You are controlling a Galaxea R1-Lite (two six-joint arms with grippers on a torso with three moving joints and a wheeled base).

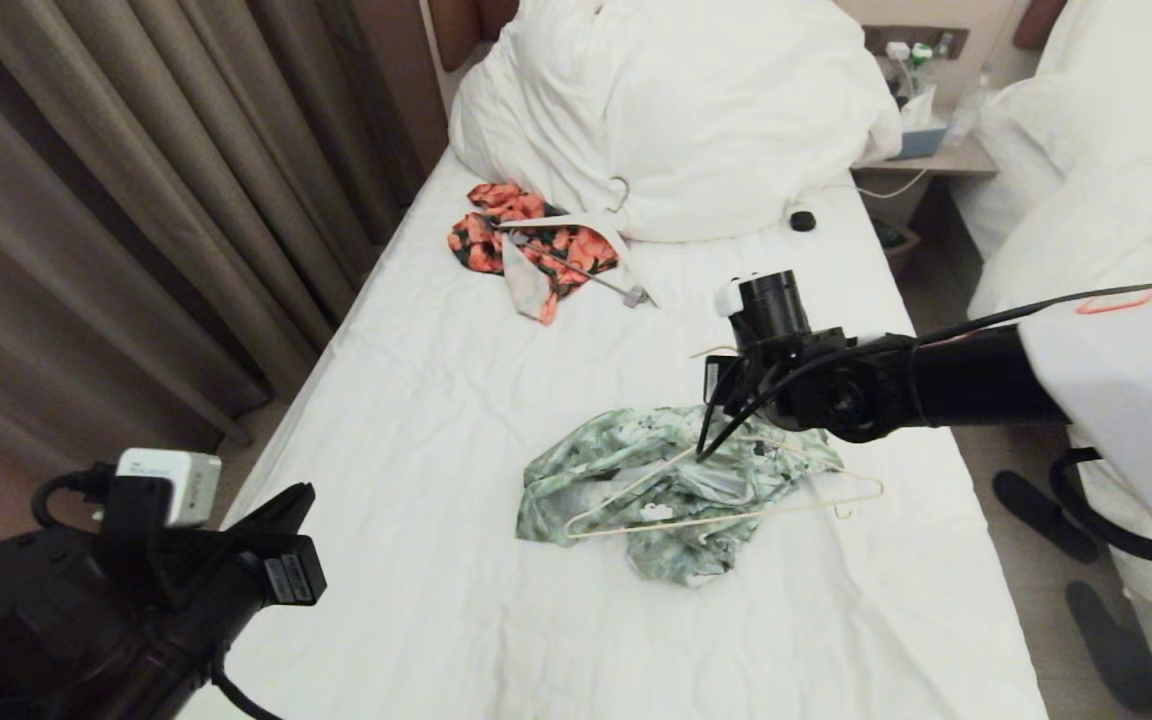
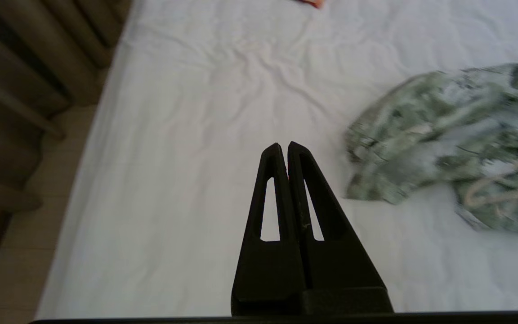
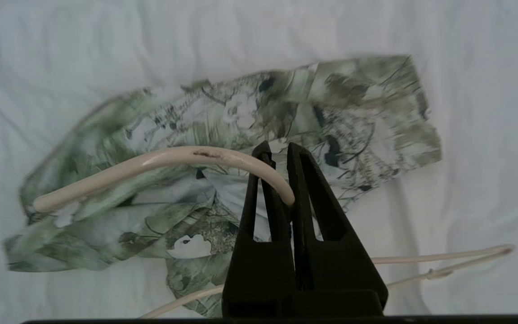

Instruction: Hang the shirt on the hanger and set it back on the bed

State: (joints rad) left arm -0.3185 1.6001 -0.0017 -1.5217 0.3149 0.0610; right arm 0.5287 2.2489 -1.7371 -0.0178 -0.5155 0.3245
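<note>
The green and white floral shirt (image 1: 626, 465) lies crumpled in the middle of the bed (image 1: 416, 400). The cream wire hanger (image 1: 726, 518) rests across it, one end reaching past the cloth toward the bed's right edge. My right gripper (image 1: 704, 450) points down over the shirt. In the right wrist view, this gripper (image 3: 277, 150) is shut on the hanger's curved hook (image 3: 160, 159), with the shirt (image 3: 331, 103) beneath. My left gripper (image 1: 301, 492) hovers at the bed's near left edge. It (image 2: 284, 146) is shut with nothing in it, well left of the shirt (image 2: 443, 130).
An orange-and-black garment with a thicker white hanger (image 1: 536, 250) lies near the big white pillows (image 1: 676, 110). A small black object (image 1: 802, 221) sits by them. Curtains (image 1: 136, 200) run along the left. A nightstand (image 1: 921, 150), another bed (image 1: 1106, 150) and slippers (image 1: 1041, 510) are on the right.
</note>
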